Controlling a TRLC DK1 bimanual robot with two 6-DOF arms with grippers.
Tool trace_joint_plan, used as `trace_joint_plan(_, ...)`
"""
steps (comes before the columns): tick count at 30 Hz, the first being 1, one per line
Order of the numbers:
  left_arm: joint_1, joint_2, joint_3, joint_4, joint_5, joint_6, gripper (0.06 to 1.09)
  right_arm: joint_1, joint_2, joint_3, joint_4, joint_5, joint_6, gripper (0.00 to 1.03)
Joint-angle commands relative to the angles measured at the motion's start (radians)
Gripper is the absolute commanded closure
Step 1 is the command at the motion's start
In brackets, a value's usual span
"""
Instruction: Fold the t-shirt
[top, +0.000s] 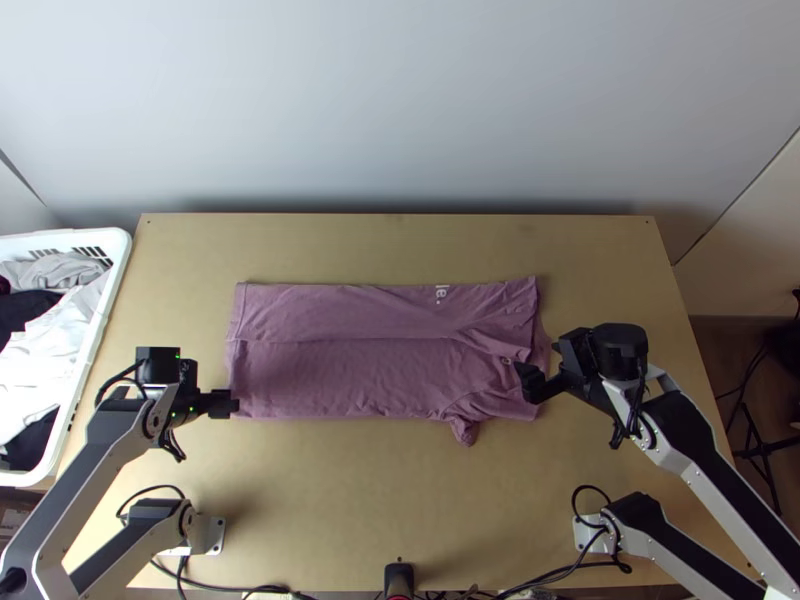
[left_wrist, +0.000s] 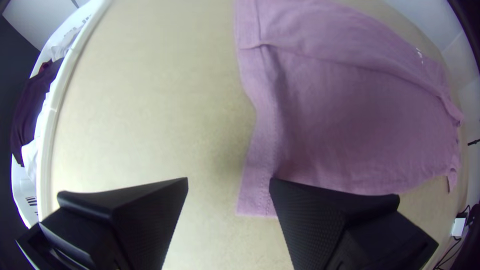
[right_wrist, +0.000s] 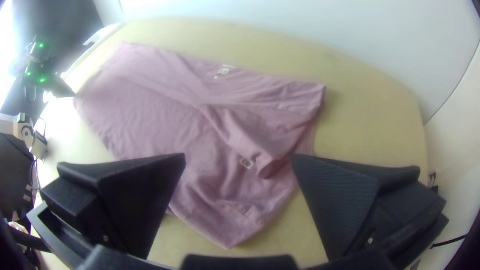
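The mauve t-shirt (top: 350, 375) lies flat on the table, its far part folded over lengthwise, with a small bit sticking out at its near edge toward the right. My left gripper (top: 222, 403) is at the shirt's near left corner; in the left wrist view the left gripper (left_wrist: 229, 182) stands open above the hem corner of the shirt (left_wrist: 345, 120). Over the shirt's near right end is my right gripper (top: 532, 382). In the right wrist view the right gripper (right_wrist: 239, 157) is open above the wrinkled end of the shirt (right_wrist: 150, 110), holding nothing.
A white laundry basket (top: 100, 330) with dark and light clothes stands at the table's left edge. Bare wood of the table (top: 350, 490) lies between the shirt and the arms' bases. Cables run along the near edge.
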Motion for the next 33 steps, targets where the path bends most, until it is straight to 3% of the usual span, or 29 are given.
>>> trace_joint_plan(1, -0.008, 0.048, 0.009, -0.028, 0.019, 0.024, 0.33, 0.009, -0.015, -0.012, -0.015, -0.01, -0.012, 0.04)
trace_joint_plan(8, -0.027, 0.066, 0.001, -0.019, 0.027, 0.022, 0.34, 0.016, -0.015, -0.016, -0.01, -0.01, -0.013, 0.04)
trace_joint_plan(9, -0.034, 0.069, 0.0, -0.018, 0.029, 0.025, 0.41, 0.018, -0.016, -0.015, -0.01, -0.01, -0.013, 0.04)
trace_joint_plan(14, -0.05, 0.066, -0.007, 0.016, 0.142, 0.034, 1.0, 0.059, -0.013, 0.004, -0.063, -0.027, -0.03, 0.04)
trace_joint_plan(15, -0.053, 0.068, -0.005, 0.019, 0.144, 0.034, 1.05, 0.084, -0.006, 0.004, -0.092, -0.046, -0.036, 0.04)
trace_joint_plan(24, -0.046, 0.065, 0.024, 0.038, 0.142, 0.022, 1.05, 0.322, 0.028, -0.062, -0.254, -0.133, -0.07, 0.04)
trace_joint_plan(33, -0.039, 0.074, 0.029, 0.038, 0.131, 0.001, 1.05, 0.466, 0.128, -0.067, -0.208, -0.141, -0.069, 0.05)
